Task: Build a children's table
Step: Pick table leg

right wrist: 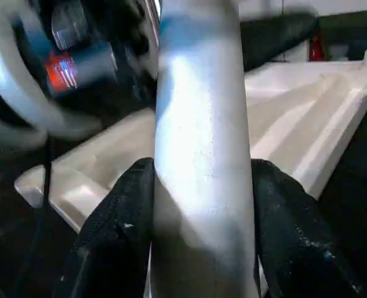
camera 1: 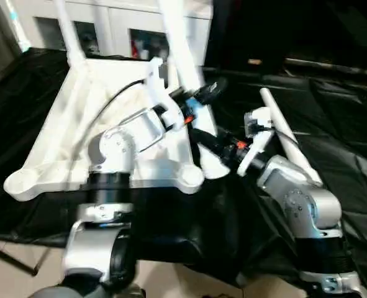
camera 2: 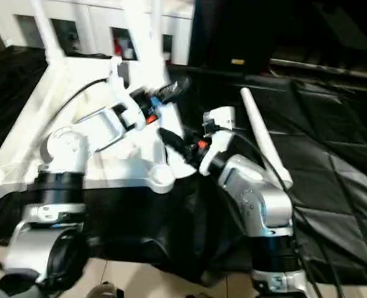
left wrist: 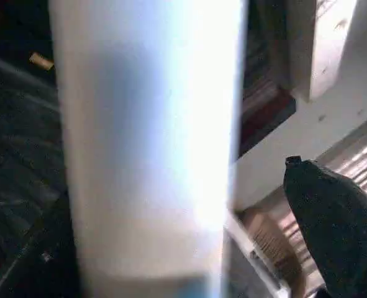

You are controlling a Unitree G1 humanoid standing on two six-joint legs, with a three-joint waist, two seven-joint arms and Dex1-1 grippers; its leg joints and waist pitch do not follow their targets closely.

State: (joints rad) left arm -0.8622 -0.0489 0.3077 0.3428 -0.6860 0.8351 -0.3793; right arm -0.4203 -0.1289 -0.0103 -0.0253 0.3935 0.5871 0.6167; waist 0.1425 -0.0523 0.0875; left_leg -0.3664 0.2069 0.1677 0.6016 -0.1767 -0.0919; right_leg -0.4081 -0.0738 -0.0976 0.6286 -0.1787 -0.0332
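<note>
The white table top (camera 1: 65,136) lies upside down on a black cloth, ribs up. One white leg (camera 1: 68,34) stands in its far left corner. A second leg (camera 1: 182,43) slants up along the top's right edge, its lower end beside the near right corner socket (camera 1: 189,177). My right gripper (camera 1: 209,141) is shut on this leg low down, and both black fingers (right wrist: 118,217) press its sides. My left gripper (camera 1: 202,96) sits higher on the same leg (left wrist: 152,136). One finger (left wrist: 332,230) stands clear of the leg, and the other is hidden.
A third white leg (camera 1: 285,133) lies loose on the black cloth (camera 1: 344,124) to the right. A white cabinet with glass doors (camera 1: 115,25) stands behind the table top. The cloth drops to a pale floor (camera 1: 9,273) at the near edge.
</note>
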